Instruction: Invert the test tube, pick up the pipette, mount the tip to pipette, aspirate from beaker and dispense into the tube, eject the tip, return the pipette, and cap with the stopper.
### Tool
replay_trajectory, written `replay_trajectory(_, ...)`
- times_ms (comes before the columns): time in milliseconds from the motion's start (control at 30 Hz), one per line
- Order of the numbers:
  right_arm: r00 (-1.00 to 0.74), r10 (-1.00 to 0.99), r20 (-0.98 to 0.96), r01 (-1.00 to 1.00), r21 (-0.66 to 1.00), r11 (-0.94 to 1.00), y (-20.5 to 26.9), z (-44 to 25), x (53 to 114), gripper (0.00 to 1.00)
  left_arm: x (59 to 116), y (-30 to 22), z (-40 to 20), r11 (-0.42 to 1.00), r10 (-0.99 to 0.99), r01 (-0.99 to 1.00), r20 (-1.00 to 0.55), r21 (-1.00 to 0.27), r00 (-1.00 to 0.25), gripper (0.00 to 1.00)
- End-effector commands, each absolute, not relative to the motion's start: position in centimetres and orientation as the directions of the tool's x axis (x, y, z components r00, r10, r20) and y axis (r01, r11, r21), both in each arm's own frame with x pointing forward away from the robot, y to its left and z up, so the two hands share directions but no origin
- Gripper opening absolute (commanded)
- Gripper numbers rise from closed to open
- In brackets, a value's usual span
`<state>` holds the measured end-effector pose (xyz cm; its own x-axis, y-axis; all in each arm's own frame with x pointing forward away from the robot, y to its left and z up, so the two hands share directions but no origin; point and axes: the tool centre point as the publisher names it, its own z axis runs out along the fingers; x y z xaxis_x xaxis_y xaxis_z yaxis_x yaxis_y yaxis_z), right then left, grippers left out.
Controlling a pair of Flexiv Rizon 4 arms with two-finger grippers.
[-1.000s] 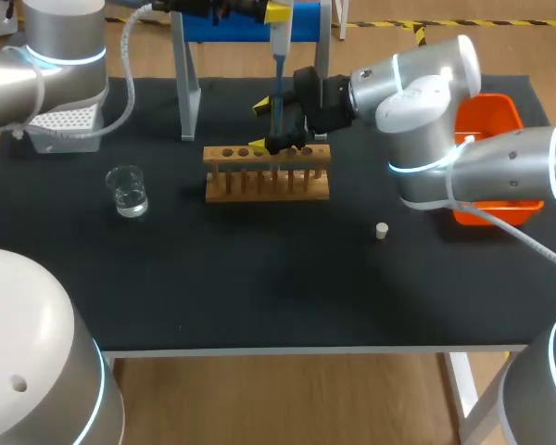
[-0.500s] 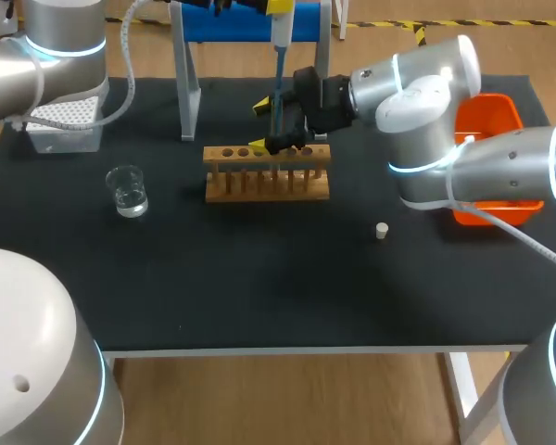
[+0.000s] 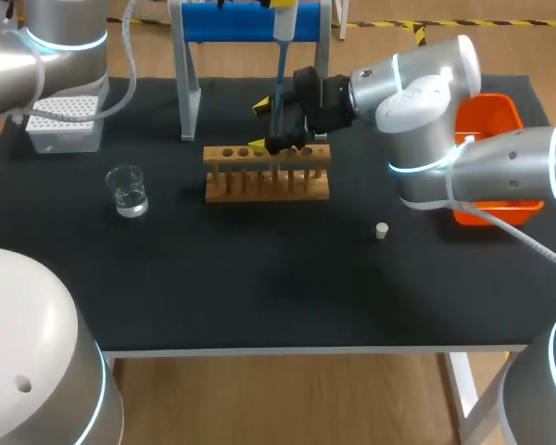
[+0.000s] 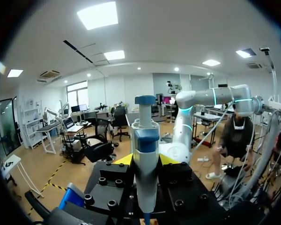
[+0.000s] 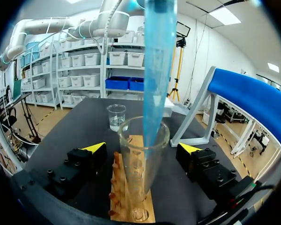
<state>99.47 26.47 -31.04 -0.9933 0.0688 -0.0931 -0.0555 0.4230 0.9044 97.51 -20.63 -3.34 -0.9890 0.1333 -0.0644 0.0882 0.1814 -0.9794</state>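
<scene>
A black table [image 3: 259, 287] fills the head view, with a wooden rack [image 3: 267, 176] at its centre. From the rack, the beaker [image 3: 128, 192] stands at nine o'clock, the tip box [image 3: 63, 116] at ten, the stopper [image 3: 381, 231] at four and an orange bin [image 3: 486, 116] at two. The left arm [image 3: 56, 46] holds the pipette [image 3: 283, 26] upright at twelve o'clock. Its blue tip [image 3: 278, 79] points down toward the right jaws, which sit over the rack on the right arm [image 3: 417, 83].

In the left wrist view, the left jaws pinch the pipette body, one yellow tip on each side of it.

In the right wrist view, the test tube [image 5: 140, 187] stands mouth up in the rack. The right jaws are spread around it, with a narrow gap on each side. The blue tip's end sits just inside the tube's mouth. I cannot tell whether there is liquid in the tube.

This looks like the close of the dispense step. The next move would be a straight lift so the tip clears the glass rim, then a carry to the bin to eject the tip.

Compared with a second ago, the pipette sits higher. The left arm has also drawn up and away from the tip box, so more of the box shows. The right arm, rack, beaker and stopper are unchanged.
</scene>
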Motion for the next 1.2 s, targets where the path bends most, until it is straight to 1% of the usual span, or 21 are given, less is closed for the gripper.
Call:
replay_trajectory(33, -0.993, 0.067, -0.093, -0.055, 0.903, 0.425, 26.4, -31.0, 99.5, 1.0, 97.5, -20.7, -3.0, 0.186, 0.131, 0.088, -0.064, -0.979, -0.989, 0.0)
replay_trajectory(833, -0.993, 0.067, -0.093, -0.055, 0.903, 0.425, 26.4, -31.0, 99.5, 1.0, 96.5, -21.1, -0.4, 0.224, 0.115, 0.111, -0.087, -0.968, -0.99, 0.0)
replay_trajectory(1200, -0.993, 0.067, -0.093, -0.055, 0.903, 0.425, 26.4, -31.0, 99.5, 1.0, 94.4, -18.8, -0.2, 0.221, 0.003, 0.079, -0.08, -0.972, -0.997, 0.0)
